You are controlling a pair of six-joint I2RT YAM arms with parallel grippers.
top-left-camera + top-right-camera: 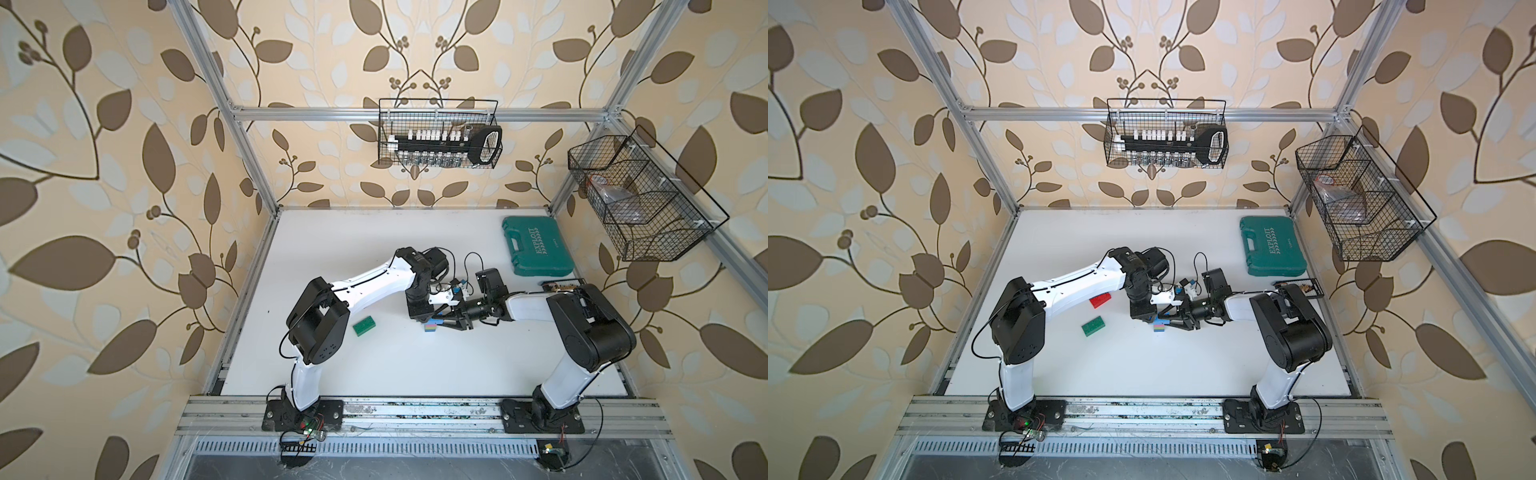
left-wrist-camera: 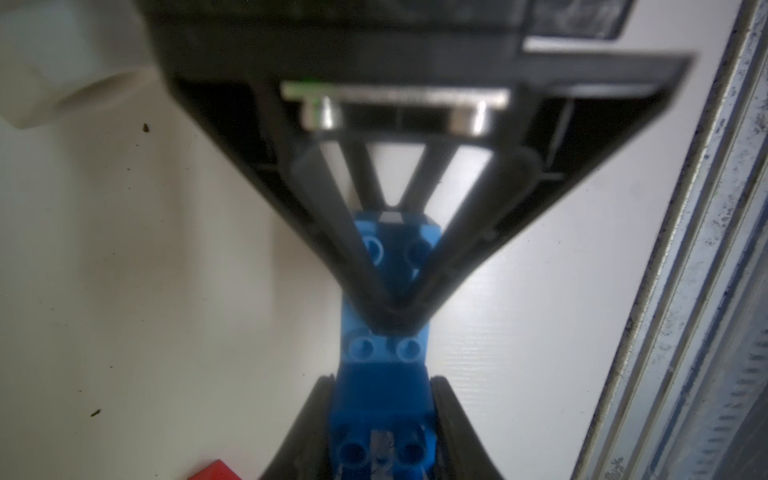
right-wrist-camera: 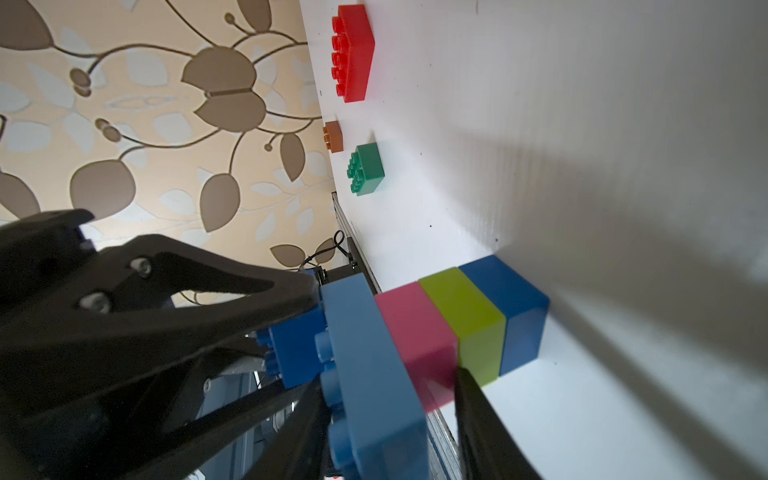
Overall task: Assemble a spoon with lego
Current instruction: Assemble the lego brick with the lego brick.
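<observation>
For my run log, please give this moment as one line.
left fingers: gripping dark blue brick | right fingers: gripping spoon | red brick, green brick: loose

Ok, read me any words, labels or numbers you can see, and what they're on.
"EXPLOIT", with a row of arrowheads: lid of the teal tool case.
Smaller print on that lid: too small to read.
Pale sticker on the left arm: too small to read.

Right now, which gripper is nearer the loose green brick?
Left. The left gripper, pinching a dark blue brick at the brick stack, sits on the green brick's side; the right gripper reaches in from the stack's far side.
</observation>
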